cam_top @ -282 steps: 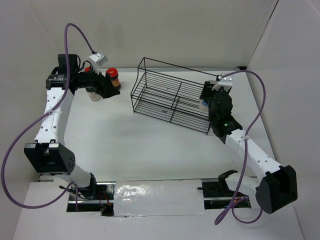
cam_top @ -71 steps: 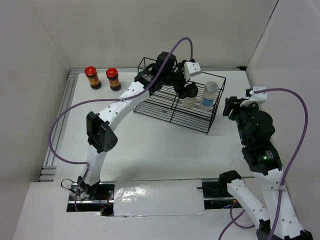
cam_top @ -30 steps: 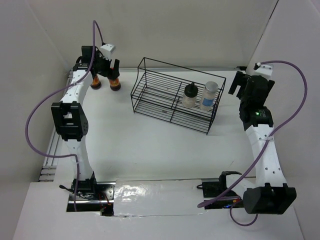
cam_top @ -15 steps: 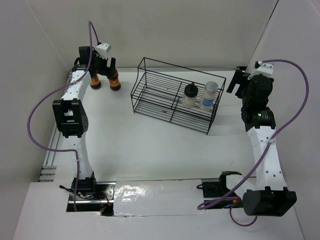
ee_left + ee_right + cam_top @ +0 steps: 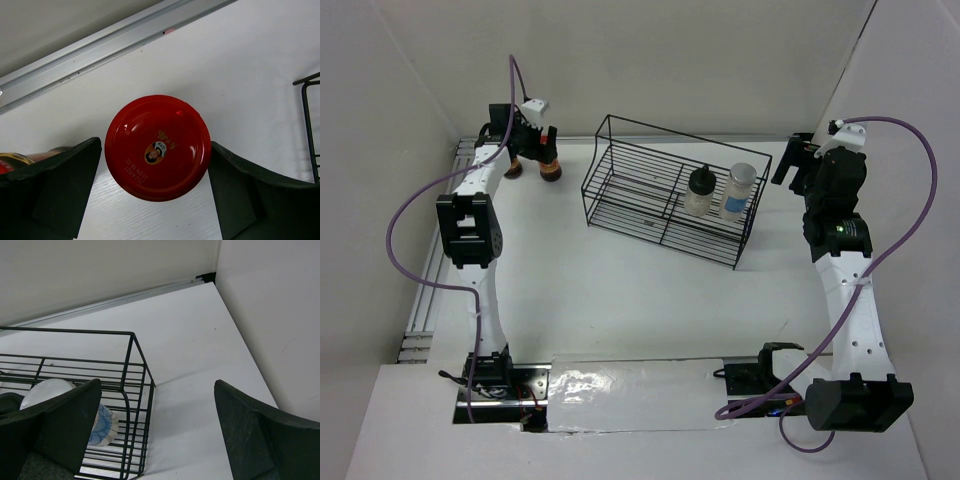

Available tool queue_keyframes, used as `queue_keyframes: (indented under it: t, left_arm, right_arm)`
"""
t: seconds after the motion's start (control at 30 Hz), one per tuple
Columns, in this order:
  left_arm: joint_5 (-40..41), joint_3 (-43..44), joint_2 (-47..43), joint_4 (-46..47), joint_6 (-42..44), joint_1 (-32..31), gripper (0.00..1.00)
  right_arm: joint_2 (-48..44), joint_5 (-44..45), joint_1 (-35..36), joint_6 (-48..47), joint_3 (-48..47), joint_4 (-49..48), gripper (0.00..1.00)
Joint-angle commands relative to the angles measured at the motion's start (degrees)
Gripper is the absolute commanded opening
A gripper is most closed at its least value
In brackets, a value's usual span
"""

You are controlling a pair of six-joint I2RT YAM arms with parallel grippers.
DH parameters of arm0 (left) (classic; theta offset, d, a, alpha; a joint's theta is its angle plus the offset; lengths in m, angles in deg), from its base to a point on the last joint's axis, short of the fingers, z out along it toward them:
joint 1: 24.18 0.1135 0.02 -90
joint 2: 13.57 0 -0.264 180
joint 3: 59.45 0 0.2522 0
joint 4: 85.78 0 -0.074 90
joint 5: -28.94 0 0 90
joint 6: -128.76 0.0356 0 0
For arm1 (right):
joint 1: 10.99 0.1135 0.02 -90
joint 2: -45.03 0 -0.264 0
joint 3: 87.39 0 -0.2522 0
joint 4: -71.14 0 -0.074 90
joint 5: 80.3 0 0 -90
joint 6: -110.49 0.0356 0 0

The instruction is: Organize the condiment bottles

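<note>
Condiment bottles are shown half sorted on the white table (image 5: 620, 290): the black wire rack (image 5: 630, 195) holds the clear black-capped bottle (image 5: 699, 192) and the whitish pale-capped bottle (image 5: 739, 190) at its right end. Unracked at far left are the first dark jar (image 5: 510, 167) and the second dark jar (image 5: 156, 147), whose glossy round red lid is bracketed by the wide jaws of the left gripper (image 5: 538, 148). The jaws of the right gripper (image 5: 798, 160) are spread wide, empty.

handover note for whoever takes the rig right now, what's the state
Left end effector: open, straddling one red-lidded jar, not gripping yet.
Right end effector: open, empty, by the right end of the rack.
Done: black-capped bottle and pale-capped bottle stand in the rack's right compartment.
Left to do: that jar and the second jar beside it, both on the table at far left, go into the rack.
</note>
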Motion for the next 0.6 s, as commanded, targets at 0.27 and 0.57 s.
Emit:
queue_keyframes:
  t: [0.27, 0.57]
  left_arm:
    - [-2.8, 2.1, 1.7, 4.7, 0.8, -0.1, 0.52]
    - [-7.1, 4.3, -0.1, 0.2, 1.4, 0.2, 0.0]
  right_arm:
    - [-1.3, 0.8, -0.1, -0.4, -1.1, 0.1, 1.0]
    - [-3.3, 2.0, -0.2, -1.3, -0.6, -0.1, 1.0]
